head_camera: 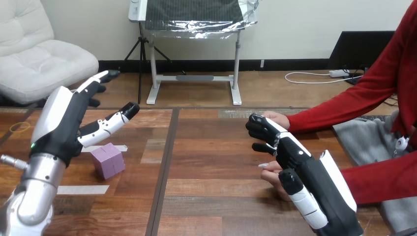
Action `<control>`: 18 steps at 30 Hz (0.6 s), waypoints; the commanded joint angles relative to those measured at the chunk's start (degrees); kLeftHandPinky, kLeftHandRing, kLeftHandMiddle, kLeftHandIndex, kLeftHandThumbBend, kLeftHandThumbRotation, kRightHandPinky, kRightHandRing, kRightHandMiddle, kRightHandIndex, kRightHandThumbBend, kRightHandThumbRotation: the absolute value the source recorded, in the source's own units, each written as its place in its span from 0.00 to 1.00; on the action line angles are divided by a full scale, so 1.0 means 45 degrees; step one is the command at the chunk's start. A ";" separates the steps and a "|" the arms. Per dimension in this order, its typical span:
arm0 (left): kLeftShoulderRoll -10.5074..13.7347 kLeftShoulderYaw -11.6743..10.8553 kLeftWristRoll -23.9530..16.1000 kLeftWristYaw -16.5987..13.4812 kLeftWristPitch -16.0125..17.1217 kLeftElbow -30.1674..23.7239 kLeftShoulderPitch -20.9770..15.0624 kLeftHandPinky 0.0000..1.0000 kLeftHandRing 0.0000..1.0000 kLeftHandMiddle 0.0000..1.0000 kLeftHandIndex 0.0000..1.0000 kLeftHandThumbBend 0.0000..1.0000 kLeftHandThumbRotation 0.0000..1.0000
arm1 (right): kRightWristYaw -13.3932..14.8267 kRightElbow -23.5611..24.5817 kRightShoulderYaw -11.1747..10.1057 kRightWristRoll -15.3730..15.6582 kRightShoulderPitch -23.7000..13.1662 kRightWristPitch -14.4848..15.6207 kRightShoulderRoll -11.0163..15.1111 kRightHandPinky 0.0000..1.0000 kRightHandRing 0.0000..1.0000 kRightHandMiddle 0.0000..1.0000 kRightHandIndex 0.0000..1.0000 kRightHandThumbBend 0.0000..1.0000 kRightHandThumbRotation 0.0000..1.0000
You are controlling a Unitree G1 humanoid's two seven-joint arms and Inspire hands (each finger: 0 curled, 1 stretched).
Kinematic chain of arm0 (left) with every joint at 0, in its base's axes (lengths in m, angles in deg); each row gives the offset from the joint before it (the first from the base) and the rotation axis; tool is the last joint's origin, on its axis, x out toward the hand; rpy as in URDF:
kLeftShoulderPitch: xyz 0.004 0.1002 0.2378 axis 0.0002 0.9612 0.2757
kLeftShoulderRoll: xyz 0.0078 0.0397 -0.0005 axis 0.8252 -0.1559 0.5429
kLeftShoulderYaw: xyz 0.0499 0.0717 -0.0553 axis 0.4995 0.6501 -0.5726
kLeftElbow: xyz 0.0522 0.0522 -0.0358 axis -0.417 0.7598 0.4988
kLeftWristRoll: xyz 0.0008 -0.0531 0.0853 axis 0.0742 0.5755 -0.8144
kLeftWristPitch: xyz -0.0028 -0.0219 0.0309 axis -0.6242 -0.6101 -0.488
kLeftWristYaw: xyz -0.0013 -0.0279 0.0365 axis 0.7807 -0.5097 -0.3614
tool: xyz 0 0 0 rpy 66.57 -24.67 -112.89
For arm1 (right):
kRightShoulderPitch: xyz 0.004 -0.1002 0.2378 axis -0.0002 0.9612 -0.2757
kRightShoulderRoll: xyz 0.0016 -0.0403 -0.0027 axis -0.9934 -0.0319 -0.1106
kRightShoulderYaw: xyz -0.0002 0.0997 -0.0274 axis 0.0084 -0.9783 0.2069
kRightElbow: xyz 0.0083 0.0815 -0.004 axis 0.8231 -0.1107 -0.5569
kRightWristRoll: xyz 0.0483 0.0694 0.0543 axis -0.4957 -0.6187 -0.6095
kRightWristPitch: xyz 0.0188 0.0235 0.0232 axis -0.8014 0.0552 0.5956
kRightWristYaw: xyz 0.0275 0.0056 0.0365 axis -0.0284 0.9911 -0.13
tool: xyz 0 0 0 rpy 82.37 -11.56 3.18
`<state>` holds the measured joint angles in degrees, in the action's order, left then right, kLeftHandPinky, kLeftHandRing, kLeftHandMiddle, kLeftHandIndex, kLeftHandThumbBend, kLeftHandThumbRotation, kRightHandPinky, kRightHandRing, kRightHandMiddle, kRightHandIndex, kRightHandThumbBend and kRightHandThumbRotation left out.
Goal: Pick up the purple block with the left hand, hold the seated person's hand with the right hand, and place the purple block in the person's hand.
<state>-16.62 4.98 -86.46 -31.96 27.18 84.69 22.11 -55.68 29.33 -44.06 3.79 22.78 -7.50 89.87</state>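
The purple block [109, 160] lies on the wooden table [211, 162] at the left. My left hand [64, 123] hangs above and just left of it, open, fingers spread and holding nothing. At the right, my right hand [300, 167] reaches forward with relaxed, open fingers. One hand of the person [279, 118] lies just beyond its fingertips, close to or touching them. The person's nearer hand [272, 176] sits at the left edge of my right hand, beside its thumb. I see no finger curled round either of the person's hands.
A strip of white tape [82, 189] lies on the table in front of the block, and another strip [118, 147] behind it. The person's red-sleeved arms [344, 105] come in from the right edge. A dark seam [164, 172] runs down the table.
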 commanded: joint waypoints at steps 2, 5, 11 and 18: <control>0.0478 0.0479 -0.0424 -0.0205 -0.0335 0.0719 -0.1379 0.73 0.86 0.89 0.88 0.59 0.68 | -0.0080 0.0840 -0.0203 -0.0277 -0.0344 0.0034 0.0173 0.82 0.89 0.88 0.89 0.74 1.00; 0.0562 0.0628 -0.0525 -0.0290 -0.0349 0.1212 -0.1675 0.73 0.86 0.89 0.89 0.58 0.66 | -0.0116 0.0855 -0.0236 -0.0302 -0.0347 0.0048 0.0177 0.82 0.88 0.88 0.89 0.74 1.00; 0.0732 0.0970 -0.0812 -0.0268 -0.0540 0.2005 -0.2223 0.74 0.86 0.90 0.89 0.58 0.63 | -0.0091 0.0849 -0.0345 -0.0168 -0.0346 0.0020 0.0156 0.82 0.88 0.88 0.88 0.74 1.00; 0.0845 0.1428 -0.1204 -0.0443 -0.0617 0.3288 -0.2949 0.75 0.88 0.90 0.89 0.59 0.64 | -0.0148 0.0914 -0.0350 -0.0261 -0.0337 0.0091 0.0174 0.81 0.87 0.88 0.88 0.75 1.00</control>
<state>-14.49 9.64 -91.05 -32.66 24.55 96.01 15.39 -56.14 30.68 -44.67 3.76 23.09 -7.30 89.86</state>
